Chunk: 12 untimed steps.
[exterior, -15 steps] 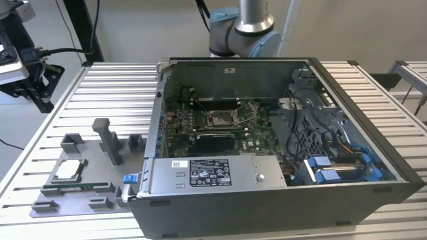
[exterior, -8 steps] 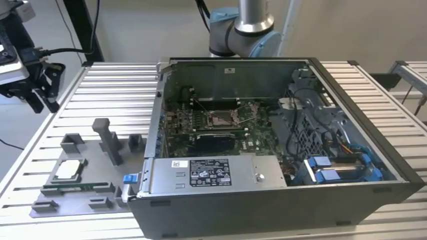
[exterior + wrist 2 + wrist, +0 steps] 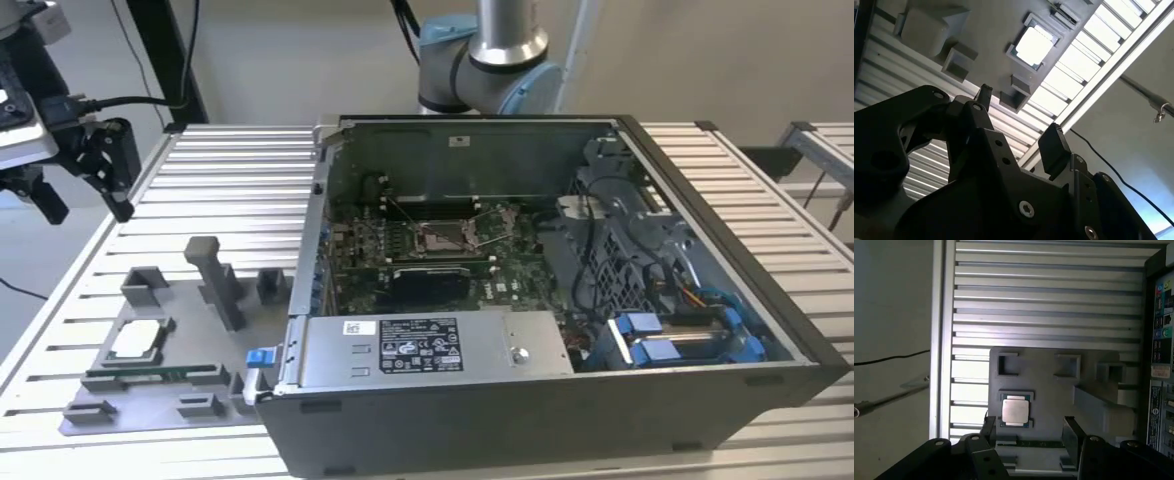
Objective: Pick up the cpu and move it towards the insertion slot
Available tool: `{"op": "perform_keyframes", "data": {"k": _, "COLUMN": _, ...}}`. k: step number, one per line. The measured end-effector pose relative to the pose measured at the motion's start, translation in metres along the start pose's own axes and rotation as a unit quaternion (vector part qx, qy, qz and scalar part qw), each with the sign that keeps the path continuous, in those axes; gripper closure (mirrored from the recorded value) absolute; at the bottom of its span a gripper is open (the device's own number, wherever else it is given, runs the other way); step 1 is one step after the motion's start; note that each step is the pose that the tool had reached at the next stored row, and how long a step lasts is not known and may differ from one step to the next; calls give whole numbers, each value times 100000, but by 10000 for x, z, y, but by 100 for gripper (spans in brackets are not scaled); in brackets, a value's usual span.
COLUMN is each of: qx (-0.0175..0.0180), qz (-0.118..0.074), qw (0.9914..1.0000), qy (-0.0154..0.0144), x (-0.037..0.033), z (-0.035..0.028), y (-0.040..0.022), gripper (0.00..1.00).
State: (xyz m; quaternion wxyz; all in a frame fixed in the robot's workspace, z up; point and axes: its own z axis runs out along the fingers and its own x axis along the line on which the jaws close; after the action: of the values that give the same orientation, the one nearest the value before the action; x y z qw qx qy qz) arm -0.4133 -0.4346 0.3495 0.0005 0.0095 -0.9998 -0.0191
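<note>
Your gripper [image 3: 83,190] spread wide, empty; cpu [image 3: 138,340] lies flat in grey tray [image 3: 187,305] below it, well apart.

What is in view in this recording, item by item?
table: one, silver slats, under everything.
case: one, dark grey, open, mid-table.
tray: one, grey, on the table at the exterior view's left of the case.
cpu: one, silver top, in a pocket of the tray.
memory stick: one, green, in the tray beside the cpu.
insertion slot: one, silver frame with brownish centre, inside the case.
silver box: one, labelled, at the case's near edge.
arm: one, grey and blue, behind the case.
gripper: one, black, jaws apart and empty, above the table at the exterior view's left.
</note>
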Motion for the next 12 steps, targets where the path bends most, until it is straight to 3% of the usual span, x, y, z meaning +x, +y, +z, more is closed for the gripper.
{"op": "perform_keyframes", "data": {"k": 6, "qx": -3, "qz": -1, "qw": 100000, "qy": -4, "x": 1, "z": 4, "y": -1, "gripper": 0}}
{"op": "perform_keyframes", "data": {"k": 12, "qx": 63, "qz": 57, "qw": 100000, "qy": -2, "x": 26, "z": 68, "y": -3, "gripper": 0}}
